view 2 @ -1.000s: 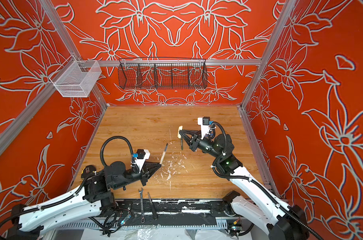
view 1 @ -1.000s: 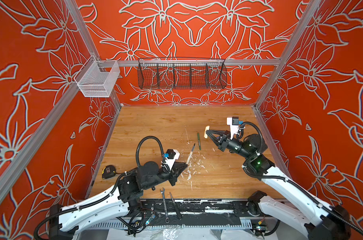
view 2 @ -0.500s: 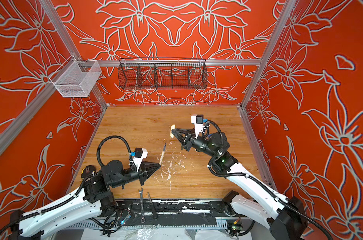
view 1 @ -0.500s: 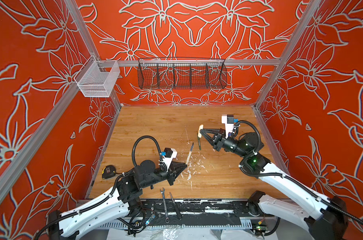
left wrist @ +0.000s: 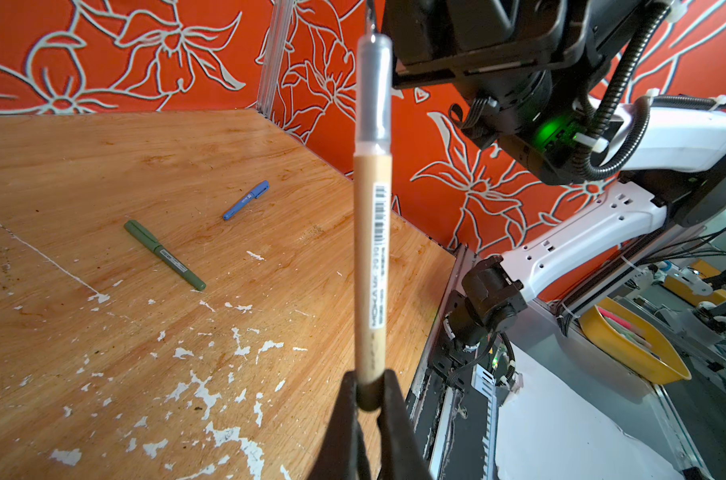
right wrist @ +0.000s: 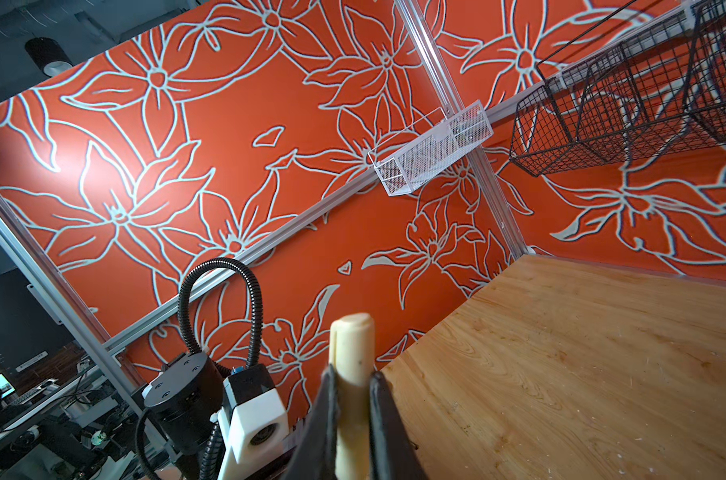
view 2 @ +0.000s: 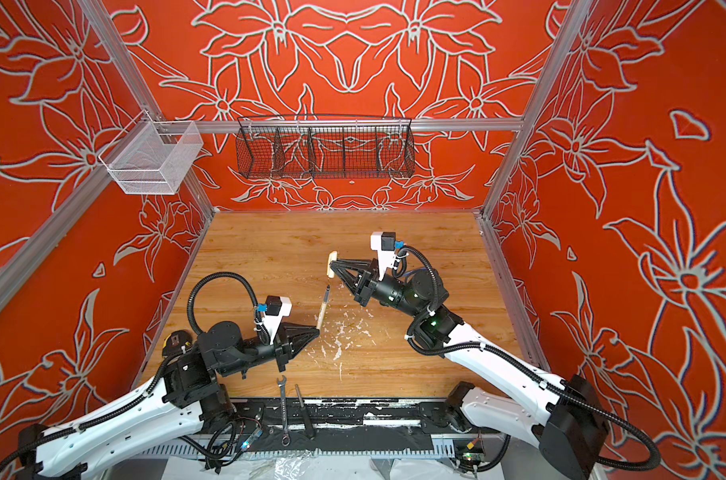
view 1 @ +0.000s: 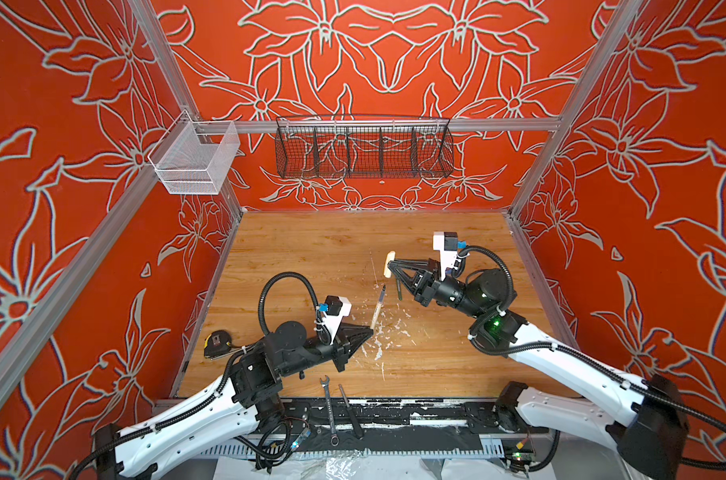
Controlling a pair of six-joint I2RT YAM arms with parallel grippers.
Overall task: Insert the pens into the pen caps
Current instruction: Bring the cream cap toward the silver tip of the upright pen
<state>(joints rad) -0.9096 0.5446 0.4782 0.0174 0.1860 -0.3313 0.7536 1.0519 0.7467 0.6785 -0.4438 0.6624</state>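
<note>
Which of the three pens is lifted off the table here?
The tan stick pen: the left tool pinches its end and holds it up. The green stick pen and blue stick pen lie flat on the wooden table.

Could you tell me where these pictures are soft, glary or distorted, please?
Left wrist view: the tan pen is crisp to its barcode, the left gripper blurred near the lens. Right wrist view: the cream pen cap and right gripper are soft; a hotspot glares on the orange wall. Both top views: evenly lit, colour fringing on flower outlines near the edges.
</note>
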